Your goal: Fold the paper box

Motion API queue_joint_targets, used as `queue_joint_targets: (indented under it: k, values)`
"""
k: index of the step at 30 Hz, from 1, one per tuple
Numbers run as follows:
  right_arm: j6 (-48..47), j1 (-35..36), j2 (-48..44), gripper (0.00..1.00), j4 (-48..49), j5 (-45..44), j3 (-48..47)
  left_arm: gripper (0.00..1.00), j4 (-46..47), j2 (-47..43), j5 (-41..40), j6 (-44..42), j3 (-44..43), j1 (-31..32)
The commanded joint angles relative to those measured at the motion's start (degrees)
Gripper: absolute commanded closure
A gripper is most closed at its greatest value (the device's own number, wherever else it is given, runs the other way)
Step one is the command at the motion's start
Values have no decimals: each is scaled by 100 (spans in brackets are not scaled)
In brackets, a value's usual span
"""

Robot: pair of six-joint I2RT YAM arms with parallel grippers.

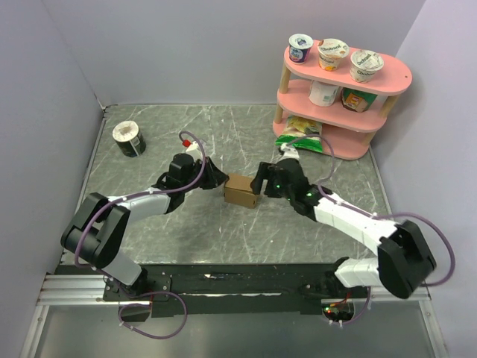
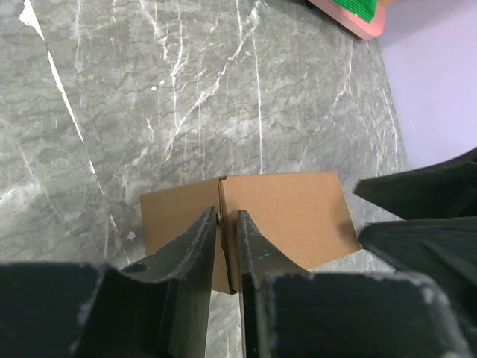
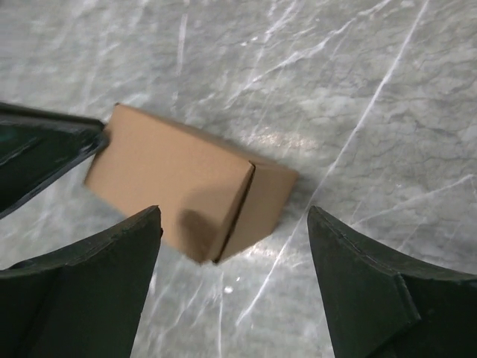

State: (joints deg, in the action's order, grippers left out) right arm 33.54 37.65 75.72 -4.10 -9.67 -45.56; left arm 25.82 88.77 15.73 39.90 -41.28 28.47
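Left hand (image 2: pixel 226 216) clenched to a slit, tips against the seam at one end of the box (image 1: pixel 240 190); right hand (image 3: pixel 232 216) released, spread wide at the other end. Box sits mid-counter (image 1: pixel 223 239), a closed cuboid, no loose flaps showing. Judged nearly done: perhaps a last tuck or squaring left.

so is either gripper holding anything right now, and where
The left gripper looks pinched on a thin cardboard edge of the paper box, at its seam. The right gripper is open over the box, gripping nothing.
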Motion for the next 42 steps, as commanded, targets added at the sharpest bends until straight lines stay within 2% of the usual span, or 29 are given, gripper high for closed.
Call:
queue_joint_targets:
  k: [1,7,28,42]
  values:
    - [3,-416,-672,16,-109,1465,363,79,-324,97,-140,-193,120,-43]
    - [161,-618,-884,19,146,1907,645,79,-420,35,-202,-272,129,-43]
    - [601,-1075,-58,32,1147,2320,944,81,-491,-62,-272,-360,181,-43]
    - [794,-1401,-427,35,1359,2839,970,81,-473,35,-263,-369,155,-43]
